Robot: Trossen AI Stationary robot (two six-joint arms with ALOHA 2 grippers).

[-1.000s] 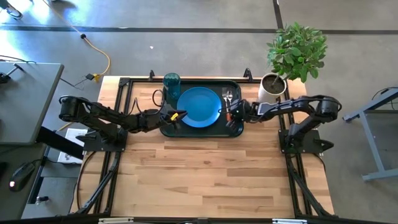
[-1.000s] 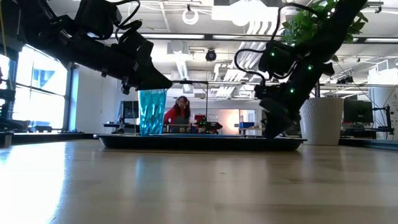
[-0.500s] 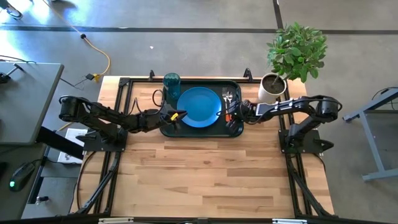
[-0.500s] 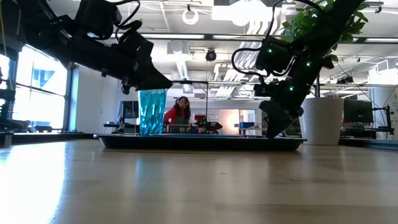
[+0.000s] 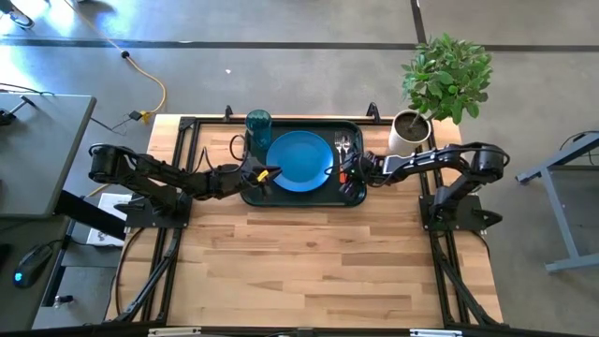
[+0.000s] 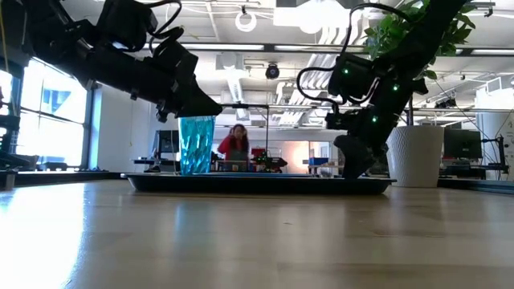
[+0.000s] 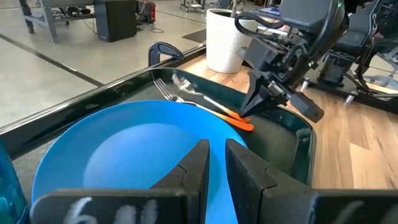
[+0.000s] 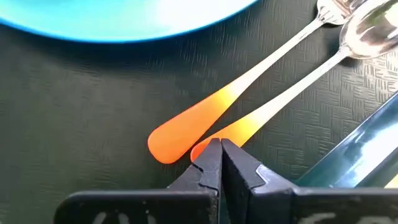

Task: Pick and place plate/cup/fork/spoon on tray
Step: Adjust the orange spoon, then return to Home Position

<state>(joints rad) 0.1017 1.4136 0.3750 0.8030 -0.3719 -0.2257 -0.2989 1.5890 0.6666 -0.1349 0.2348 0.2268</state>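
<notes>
The blue plate (image 5: 299,161) lies in the middle of the dark-green tray (image 5: 351,195). The teal cup (image 5: 258,122) stands upright in the tray's far left corner. The fork (image 8: 249,81) and the spoon (image 8: 292,93) lie side by side on the tray floor, right of the plate. My right gripper (image 8: 219,149) is shut, low over the tray, with its tips at the spoon's orange handle end. My left gripper (image 7: 212,155) is slightly open and empty. It hangs above the plate's left rim, clear of the tray in the low view (image 6: 201,104). My right gripper's shut fingertips (image 8: 208,155) stand at the free end of the spoon's orange handle (image 8: 200,149), coming slanting down from the table's right. I cannot tell whether they touch it. The spoon lies flat on the tray floor.
A white plant pot (image 5: 409,131) with a leafy plant stands on the table's far right corner, close behind my right arm. Bare wooden table (image 5: 309,262) stretches from the tray to the near edge. A person (image 6: 237,144) sits far off in the room behind.
My right arm has shifted a little toward the table's left, and its gripper has stayed low at the tray's right end. The spoon and fork have kept their places.
</notes>
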